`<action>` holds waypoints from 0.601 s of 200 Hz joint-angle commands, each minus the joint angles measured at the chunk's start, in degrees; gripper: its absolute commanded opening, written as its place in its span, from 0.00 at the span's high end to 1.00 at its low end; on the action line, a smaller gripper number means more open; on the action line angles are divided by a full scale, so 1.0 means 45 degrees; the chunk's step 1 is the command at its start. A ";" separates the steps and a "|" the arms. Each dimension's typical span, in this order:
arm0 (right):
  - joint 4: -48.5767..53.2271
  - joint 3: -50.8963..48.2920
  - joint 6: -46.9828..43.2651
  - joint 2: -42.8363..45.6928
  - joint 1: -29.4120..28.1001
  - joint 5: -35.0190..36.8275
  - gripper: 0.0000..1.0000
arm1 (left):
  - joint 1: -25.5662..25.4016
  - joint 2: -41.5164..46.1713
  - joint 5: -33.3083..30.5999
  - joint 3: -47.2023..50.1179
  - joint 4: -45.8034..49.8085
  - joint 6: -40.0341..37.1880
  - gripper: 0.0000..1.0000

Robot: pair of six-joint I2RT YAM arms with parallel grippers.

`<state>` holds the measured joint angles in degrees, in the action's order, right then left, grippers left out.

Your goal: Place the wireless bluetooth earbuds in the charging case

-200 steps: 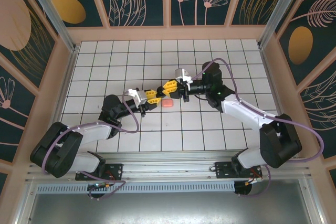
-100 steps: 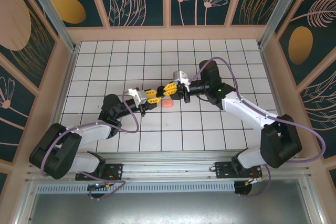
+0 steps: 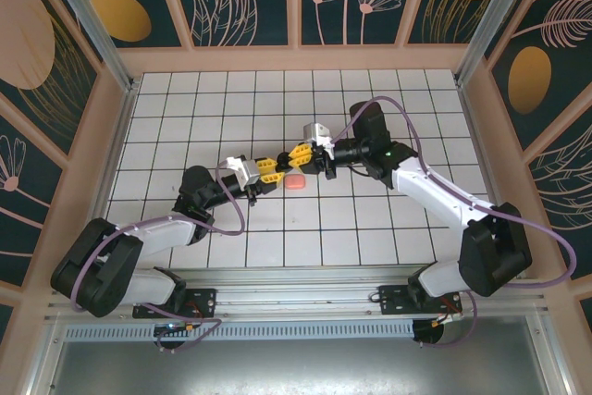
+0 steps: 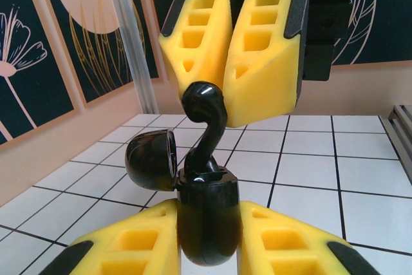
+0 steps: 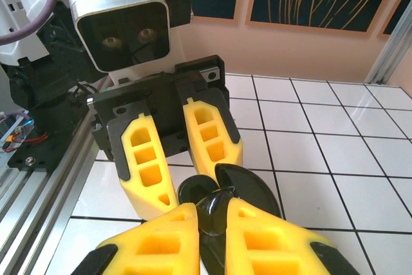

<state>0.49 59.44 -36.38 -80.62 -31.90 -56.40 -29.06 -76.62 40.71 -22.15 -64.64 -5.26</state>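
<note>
Gripping a black case from both sides, the left pincer has its yellow fingers pressed against the case walls, holding it upright above the white-tiled worktop. The case is open, and its rounded lid hangs back to the left in the left wrist view. A black earbud stands over the opening with its stem reaching down to the case's top and its glossy head uppermost. The right pincer comes in from the far side of that view, its two yellow fingers drawn together on the earbud's head.

From the right wrist, the right pincer sits at the bottom edge with the earbud nipped between its fingertips. Facing it is the left pincer, with the lid lying just behind the earbud.

From above, the left pincer and right pincer meet tip to tip near the middle of the worktop. Case and earbud are too small to make out there. A salmon-pink object lies on the tiles just on the near side of the pincers, apart from both; what it is cannot be told.
</note>
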 commanded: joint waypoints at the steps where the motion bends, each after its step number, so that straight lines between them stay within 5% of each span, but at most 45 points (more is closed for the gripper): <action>1: 0.1055 0.0630 -0.0753 -0.0140 0.0056 0.0087 0.87 | -0.0105 0.0313 0.0297 -0.0336 0.0047 -0.0353 0.78; 120: 0.2836 0.1380 -0.2086 -0.0629 -0.0035 0.0271 0.87 | -0.0181 0.0328 0.0411 -0.0447 0.0200 -0.0424 0.77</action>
<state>10.02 63.66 -43.44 -82.56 -31.92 -56.38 -29.28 -76.20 40.73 -22.22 -62.22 -6.02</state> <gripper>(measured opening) 0.128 0.228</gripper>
